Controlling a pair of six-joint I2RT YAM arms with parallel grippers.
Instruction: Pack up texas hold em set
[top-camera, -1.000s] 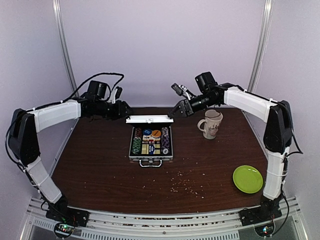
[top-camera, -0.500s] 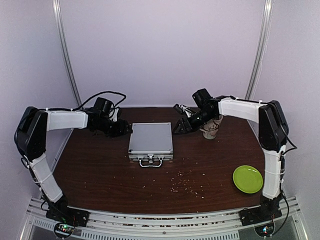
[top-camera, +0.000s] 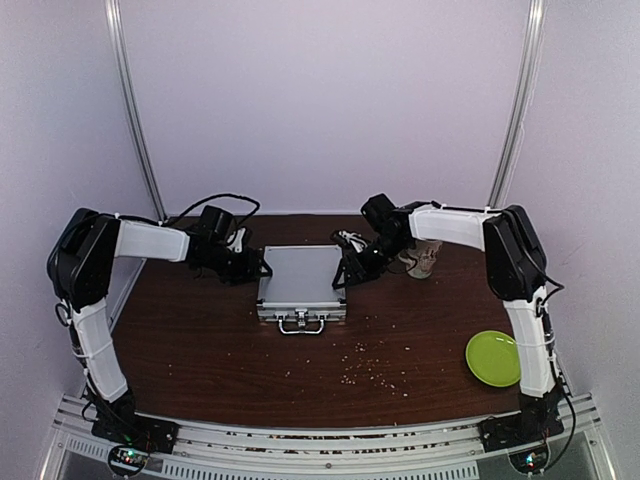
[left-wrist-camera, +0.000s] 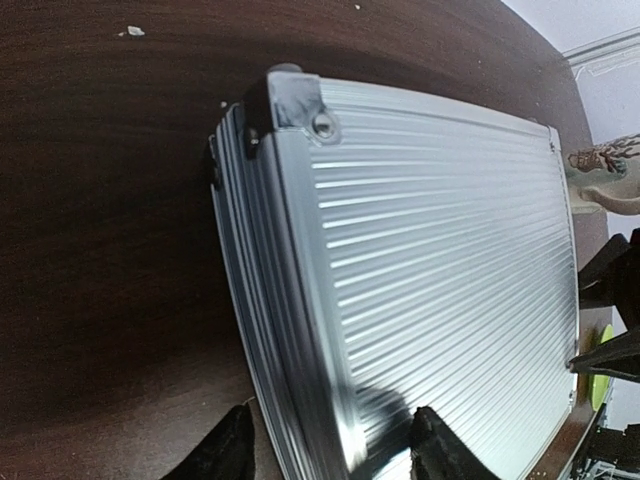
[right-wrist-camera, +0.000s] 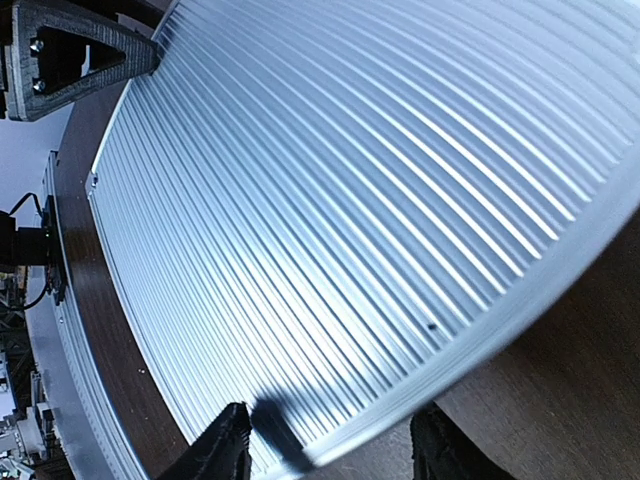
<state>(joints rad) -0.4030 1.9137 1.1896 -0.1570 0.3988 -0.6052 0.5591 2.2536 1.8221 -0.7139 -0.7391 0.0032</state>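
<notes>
Silver aluminium case (top-camera: 303, 275) shut, flat on table (top-camera: 200, 340) | left jaws spread astride its left edge | right jaws spread astride its right edge | cream mug (top-camera: 425, 262) near right arm

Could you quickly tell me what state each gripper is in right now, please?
Left gripper: open, astride an edge of the silver case, gripping nothing.
Right gripper: open, astride its opposite edge, gripping nothing.

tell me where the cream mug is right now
In the top view the cream ceramic mug stands far on the dark table, right of the closed ribbed silver aluminium case, partly hidden behind the right arm.
</notes>
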